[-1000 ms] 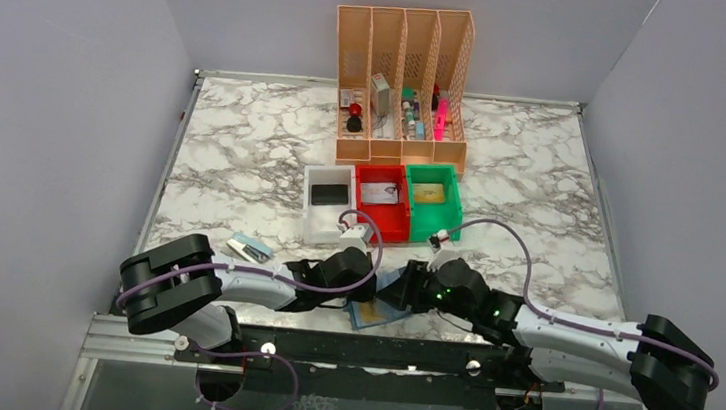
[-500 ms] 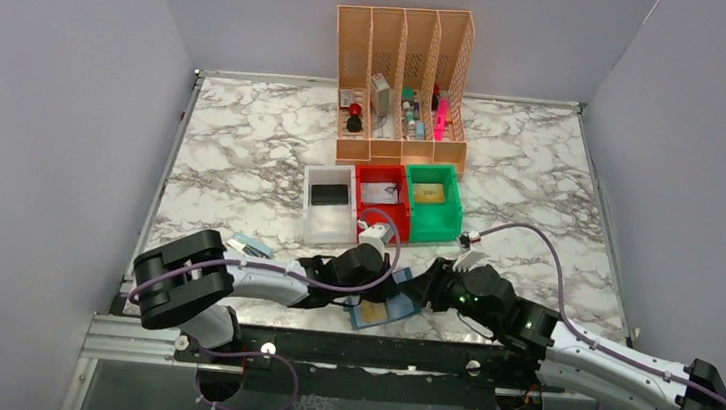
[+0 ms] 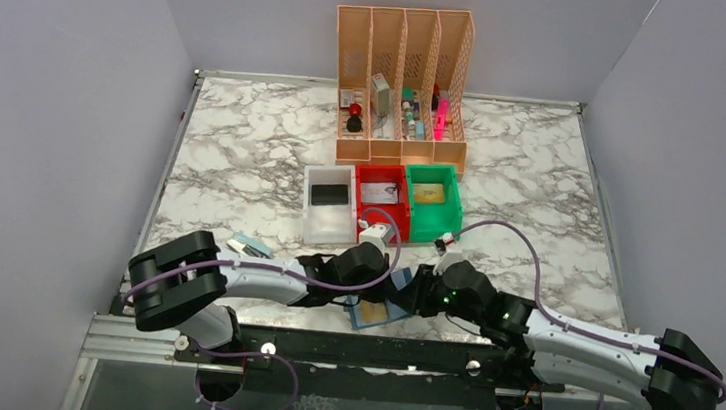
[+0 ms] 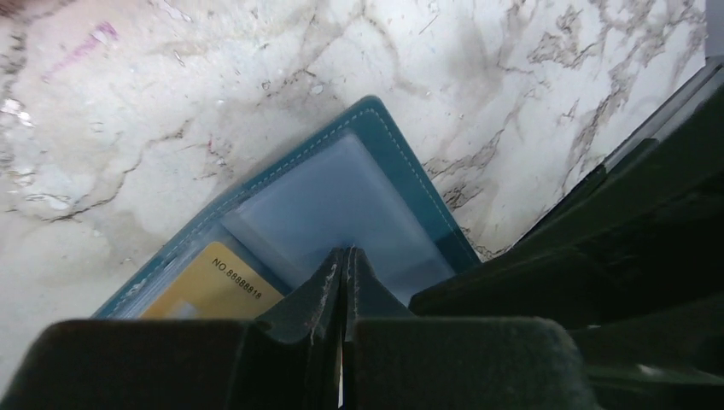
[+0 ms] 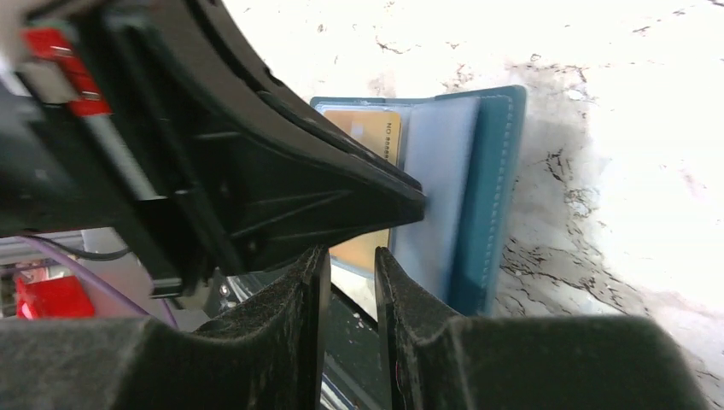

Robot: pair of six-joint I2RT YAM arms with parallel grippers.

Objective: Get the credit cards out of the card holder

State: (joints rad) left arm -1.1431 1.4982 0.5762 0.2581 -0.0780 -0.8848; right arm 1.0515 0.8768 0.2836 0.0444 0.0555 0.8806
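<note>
My left gripper [image 4: 344, 256], jaws shut, presses the open teal-blue folding card holder [image 4: 341, 192] onto the white marble table [image 4: 213, 85] at its near edge. My right gripper [image 5: 348, 256], jaws slightly apart, sits over the other clear pocket, right of the flat gold credit card [image 5: 373, 128]; I cannot tell whether it bites. Next, I judge: pinch that edge and slide it out.

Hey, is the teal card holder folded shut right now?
No, the card holder lies open, with its clear pockets and a gold card showing in the left wrist view.

You can read only one print here: the gold card [image 4: 201, 290] in the teal card holder [image 4: 388, 141] bears "NO." followed by a run of eights, its last digits too small to settle.
</note>
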